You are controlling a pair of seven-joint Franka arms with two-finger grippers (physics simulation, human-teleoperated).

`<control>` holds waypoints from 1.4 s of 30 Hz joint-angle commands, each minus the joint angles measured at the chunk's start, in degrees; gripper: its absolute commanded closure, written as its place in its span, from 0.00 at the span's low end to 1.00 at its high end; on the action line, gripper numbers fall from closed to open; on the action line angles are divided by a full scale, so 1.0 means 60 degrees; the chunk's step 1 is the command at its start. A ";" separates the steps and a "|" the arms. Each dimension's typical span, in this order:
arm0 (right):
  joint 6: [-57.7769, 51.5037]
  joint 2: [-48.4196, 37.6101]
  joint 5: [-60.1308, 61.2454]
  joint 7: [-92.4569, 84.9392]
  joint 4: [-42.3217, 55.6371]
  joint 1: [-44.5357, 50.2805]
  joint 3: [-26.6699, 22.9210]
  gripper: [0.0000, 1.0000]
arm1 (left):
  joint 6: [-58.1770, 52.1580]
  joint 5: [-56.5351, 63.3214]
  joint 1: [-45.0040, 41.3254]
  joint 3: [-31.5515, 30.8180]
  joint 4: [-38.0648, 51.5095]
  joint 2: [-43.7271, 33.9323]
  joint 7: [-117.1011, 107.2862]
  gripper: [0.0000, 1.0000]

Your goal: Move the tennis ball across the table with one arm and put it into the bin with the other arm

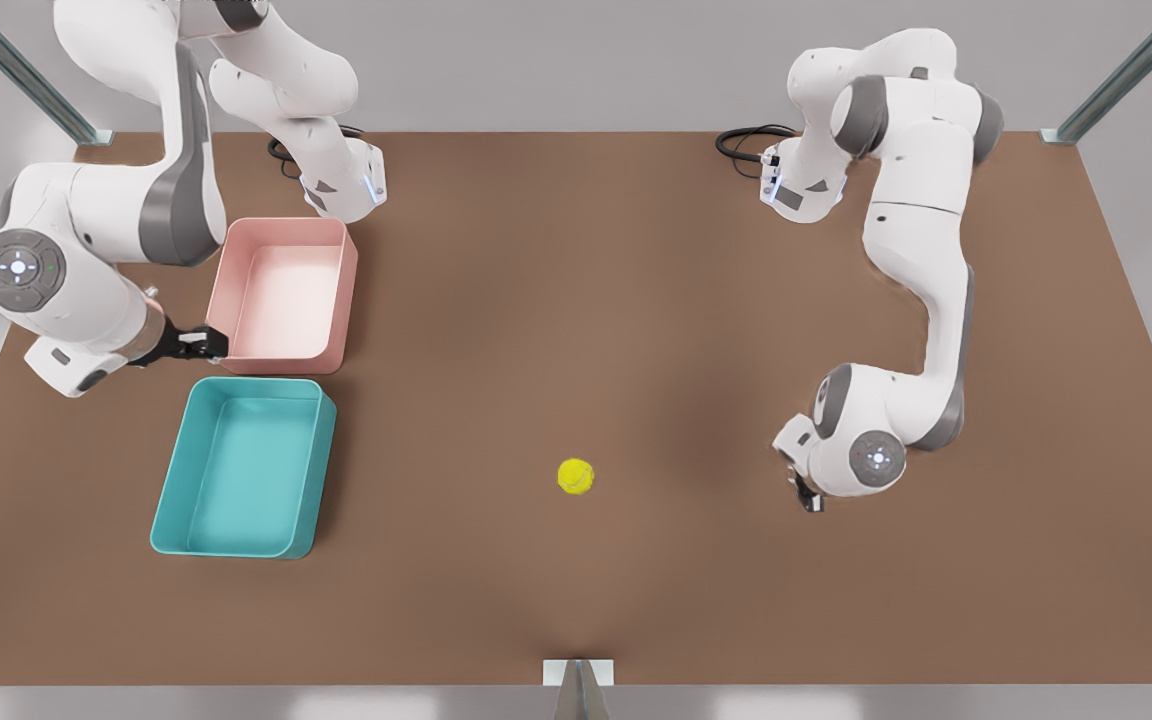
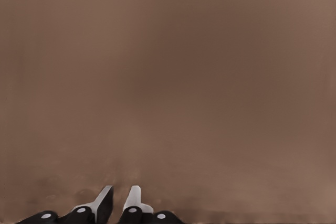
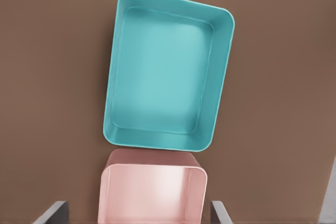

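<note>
One tennis ball (image 1: 576,476) lies loose on the table (image 1: 576,330), nearer its front edge, midway between the sides. Two bins sit toward the front view's left edge: the teal bin (image 1: 241,468) in front, the pink bin (image 1: 283,292) behind. The left gripper (image 1: 808,497), jaws nearly together, hangs low well to the right of the ball in the front view. The right gripper (image 1: 204,342), jaws wide apart, hovers by the pink bin.

We see the pink bin (image 3: 152,192) cut off by the right wrist view's edge. The left gripper (image 1: 808,497) sits largely hidden beneath its arm's wrist in the front view.
</note>
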 commanded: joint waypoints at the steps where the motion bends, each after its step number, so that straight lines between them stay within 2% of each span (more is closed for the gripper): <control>1: -0.0029 0.0157 -0.0071 0.0008 0.0009 0.0037 0.0018 0.00 | -0.2541 -0.1623 -0.0523 0.1308 -0.0715 -0.2161 -1.3294 0.00; 2: 0.0001 0.0391 -0.0042 -0.0021 0.0111 0.0256 0.0106 0.00 | -0.3683 -0.0697 -0.0715 0.1352 -0.0628 -0.2691 -1.2547 0.00; 3: -0.0029 0.0859 -0.0086 -0.0065 0.0580 0.1032 0.0091 0.00 | -0.4417 -0.0815 -0.0407 0.1367 0.0045 -0.2354 -1.2267 0.00; 7: 0.0952 0.1768 0.0632 -0.0051 0.0815 0.1399 0.0120 0.00 | -0.5692 -0.0610 -0.0202 0.1265 0.1174 -0.2456 -1.2370 0.00; 10: 0.2152 0.2353 0.1420 0.0315 0.0815 0.1429 0.0106 0.00 | -0.5662 0.0606 -0.0275 0.0107 0.1160 -0.3204 -1.2941 0.00; 15: 0.4424 0.3745 0.1819 0.2717 0.0786 0.1824 0.0106 0.00 | -0.5985 0.0518 -0.0231 0.0122 0.1145 -0.3160 -1.2912 0.00; 20: 0.5977 0.4727 0.1746 0.3084 0.0830 0.1897 0.0077 0.00 | -0.5926 0.0562 -0.0231 0.0122 0.1174 -0.3145 -1.2912 0.00; 25: 0.6826 0.5357 0.1687 0.3084 0.0917 0.1868 -0.0084 0.00 | -0.5985 0.0416 -0.0026 0.0122 0.1189 -0.3160 -1.2824 0.00; 28: 0.6856 0.6425 0.1731 0.3157 0.2205 0.1868 -0.0084 0.00 | -0.5985 0.0430 -0.0026 0.0151 0.1189 -0.3160 -1.2809 0.00; 33: 0.7427 0.7202 0.1746 0.3348 0.2851 0.1868 -0.0055 0.00 | -0.5985 0.0342 0.0076 0.0136 0.1174 -0.3160 -1.2809 0.00; 42: 0.7413 0.7247 0.1746 0.3260 0.2178 0.1853 -0.0041 0.00 | -0.5970 0.0181 0.0033 0.0122 0.1189 -0.3145 -1.2824 0.00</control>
